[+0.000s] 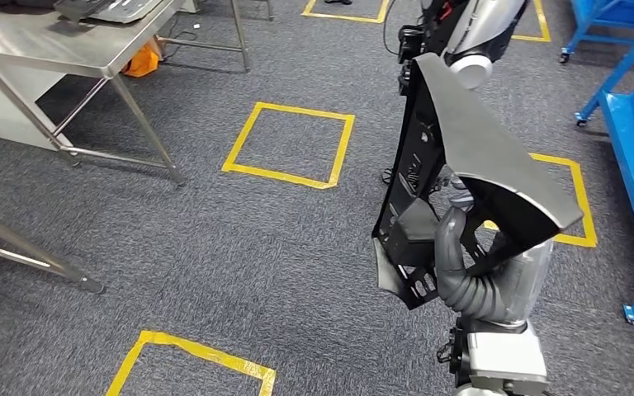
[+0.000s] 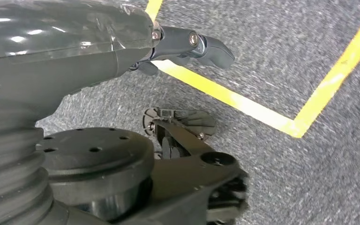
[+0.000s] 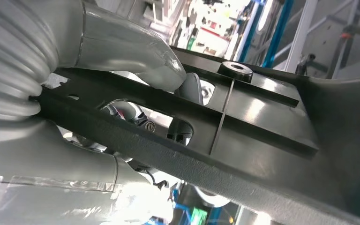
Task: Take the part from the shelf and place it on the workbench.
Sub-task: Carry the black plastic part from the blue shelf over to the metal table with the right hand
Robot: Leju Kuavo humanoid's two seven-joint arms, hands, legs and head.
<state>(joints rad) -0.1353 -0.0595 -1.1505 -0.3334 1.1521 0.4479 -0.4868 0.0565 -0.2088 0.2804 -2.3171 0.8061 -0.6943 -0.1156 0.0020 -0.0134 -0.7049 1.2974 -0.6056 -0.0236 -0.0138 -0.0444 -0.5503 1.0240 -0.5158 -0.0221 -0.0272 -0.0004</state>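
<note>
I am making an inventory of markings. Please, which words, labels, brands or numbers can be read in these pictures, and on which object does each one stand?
No text is readable.
The black part in the right hand shows no label.
The yellow floor tape is plain.
The bright patches behind the part in the right wrist view are too blurred to read.

Part (image 1: 462, 157) in my right hand (image 1: 462, 264): black, looks like moulded plastic, matt with a dull sheen on its curved face; rougher grain along the edge in my right wrist view. My hand's cover is grey, ribbed, rubbery. Left hand (image 2: 187, 44): dark glossy fingers. Carpet (image 1: 215, 247) grey, coarse. Tape squares (image 1: 289, 144) yellow, smooth. Table (image 1: 66, 49) brushed steel.
</note>
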